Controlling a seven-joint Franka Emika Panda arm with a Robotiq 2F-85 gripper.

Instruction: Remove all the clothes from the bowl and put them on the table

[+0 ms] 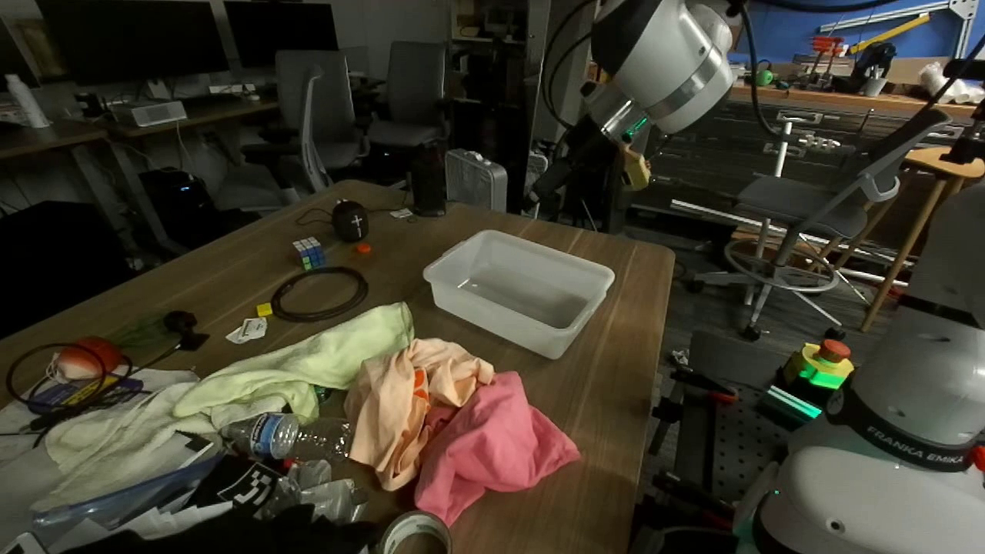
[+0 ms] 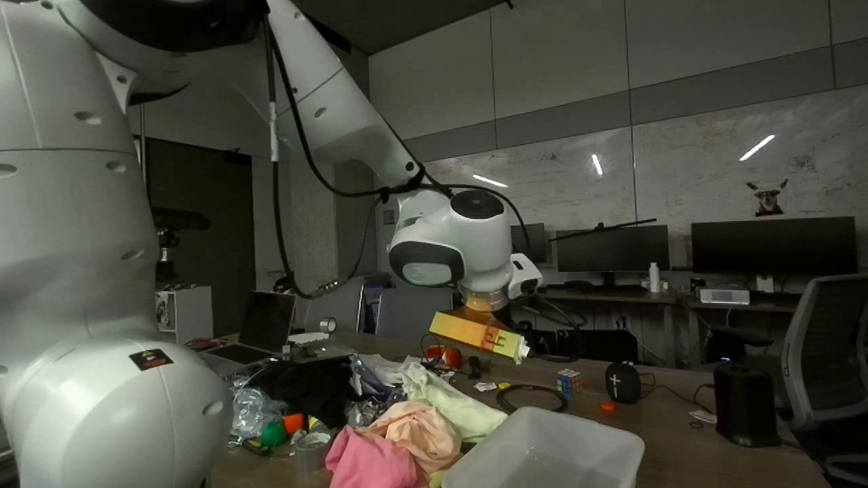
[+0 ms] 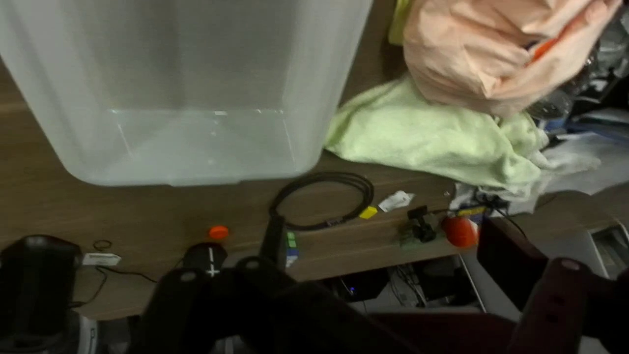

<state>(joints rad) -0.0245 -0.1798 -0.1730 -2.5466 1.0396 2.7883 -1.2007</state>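
The bowl is a translucent white bin (image 1: 492, 320) on the wooden table (image 1: 608, 408). No clothes show inside it in an exterior view or the wrist view (image 3: 201, 142). A pink cloth (image 1: 496, 446), a peach cloth (image 1: 388, 412) and a pale green cloth (image 1: 308, 358) lie bunched on the table beside the bin. The peach cloth (image 3: 471, 54) and green cloth (image 3: 422, 132) also show in the wrist view; the pink one does not. My gripper (image 3: 388, 241) is open and empty, with its fingers wide apart. It is raised above the table, beyond the bin in an exterior view (image 1: 548, 181).
A coiled black cable (image 1: 319, 294), a puzzle cube (image 1: 309, 252) and a round black speaker (image 1: 350, 221) lie on the table. A plastic bottle (image 1: 277, 437), a tape roll (image 1: 415, 532) and black cloth (image 2: 305, 383) crowd near the clothes. A black box (image 2: 746, 405) stands at the edge.
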